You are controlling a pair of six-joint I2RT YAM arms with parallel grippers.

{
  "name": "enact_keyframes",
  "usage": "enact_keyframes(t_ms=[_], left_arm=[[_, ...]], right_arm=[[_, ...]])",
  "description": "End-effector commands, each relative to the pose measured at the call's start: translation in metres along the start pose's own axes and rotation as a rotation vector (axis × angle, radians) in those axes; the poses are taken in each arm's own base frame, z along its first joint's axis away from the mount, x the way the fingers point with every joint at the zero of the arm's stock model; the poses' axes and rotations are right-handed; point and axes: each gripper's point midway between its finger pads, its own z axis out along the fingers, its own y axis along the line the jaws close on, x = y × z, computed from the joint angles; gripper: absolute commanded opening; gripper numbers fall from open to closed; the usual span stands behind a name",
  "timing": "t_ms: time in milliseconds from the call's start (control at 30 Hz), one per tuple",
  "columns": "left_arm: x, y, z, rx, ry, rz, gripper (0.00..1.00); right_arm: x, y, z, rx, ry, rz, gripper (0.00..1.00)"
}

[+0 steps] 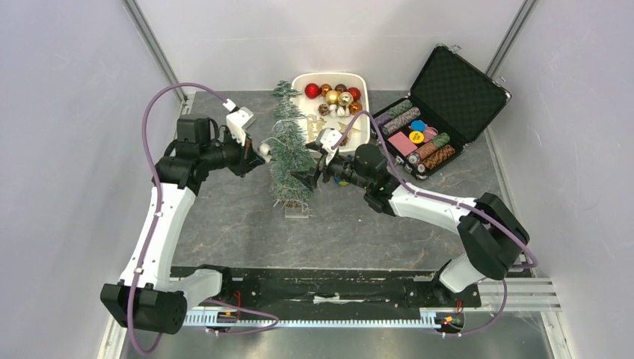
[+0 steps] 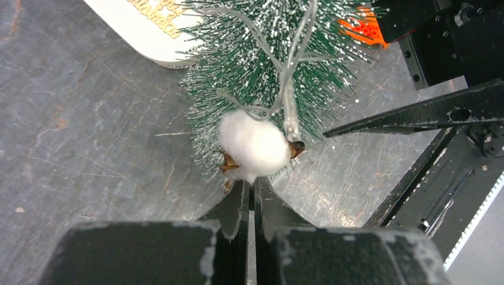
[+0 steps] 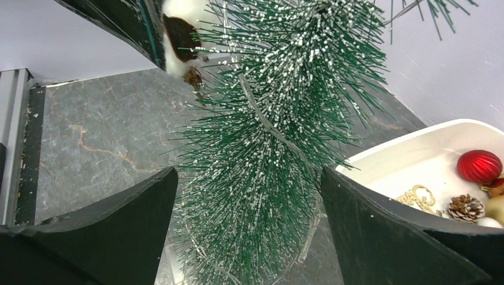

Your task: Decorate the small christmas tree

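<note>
Pale grey walls enclose a table (image 1: 239, 217) topped with dark, marbled, slate-like stone. Two white-and-black arms reach in from the bottom edge, each trailing one looped purple cable (image 1: 152, 134).

Left of centre, the left gripper (image 2: 251, 189) has its two black fingers pressed flat together. At their tips it pinches one white fluffy ornament (image 2: 252, 145), a rounded cotton-like puff with small brown points showing at its sides. The puff touches the bristles of the small christmas tree (image 1: 291, 164).

That tree stands upright at the middle of the table on a clear square base (image 1: 297, 212). It is a slim cone of stiff green needles dusted with white flecks, and a thin clear cord (image 2: 285, 77) loops across its branches. The tree's bristly tip (image 1: 283, 93) rises by the tray.

The right gripper (image 3: 248, 175) is spread wide. Its two matte black fingers (image 3: 119, 219) stand on either side of the branches, gripping nothing.

Toward the upper centre, just beyond the tree, sits one white rounded-rectangular tray (image 1: 357, 77). It holds glossy round baubles, two of them red (image 1: 312, 90) and others gold, plus a pinecone (image 3: 465, 208) and a gold filigree piece (image 3: 419, 197).

At the upper right lies one open black case (image 1: 460, 78) with a quilted lid lining. It holds several striped rolls of chips (image 1: 402, 120) and a pink block (image 1: 407, 142).
</note>
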Motion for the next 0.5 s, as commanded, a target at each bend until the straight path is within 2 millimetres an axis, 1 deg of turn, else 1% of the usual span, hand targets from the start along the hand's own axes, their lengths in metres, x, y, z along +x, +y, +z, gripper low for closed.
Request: enact_keyframes(t_ms=[0, 67, 167, 367, 467], left_arm=[[-0.014, -0.006, 0.011, 0.053, -0.081, -0.045, 0.02], [-0.012, -0.008, 0.015, 0.076, -0.075, -0.062, 0.02], [-0.009, -0.005, 0.022, 0.080, -0.075, -0.091, 0.02], [-0.017, -0.001, 0.032, 0.078, -0.139, -0.108, 0.02], [-0.016, -0.002, 0.037, 0.078, -0.140, -0.104, 0.02]], right_arm=[[-0.028, 0.002, 0.010, -0.041, -0.090, -0.032, 0.92], [-0.027, 0.003, 0.012, -0.051, -0.090, -0.034, 0.91], [-0.025, 0.006, 0.012, -0.064, -0.092, -0.037, 0.91], [-0.024, 0.011, 0.017, -0.106, -0.104, -0.033, 0.88], [-0.026, 0.016, 0.020, -0.139, -0.120, -0.032, 0.88]])
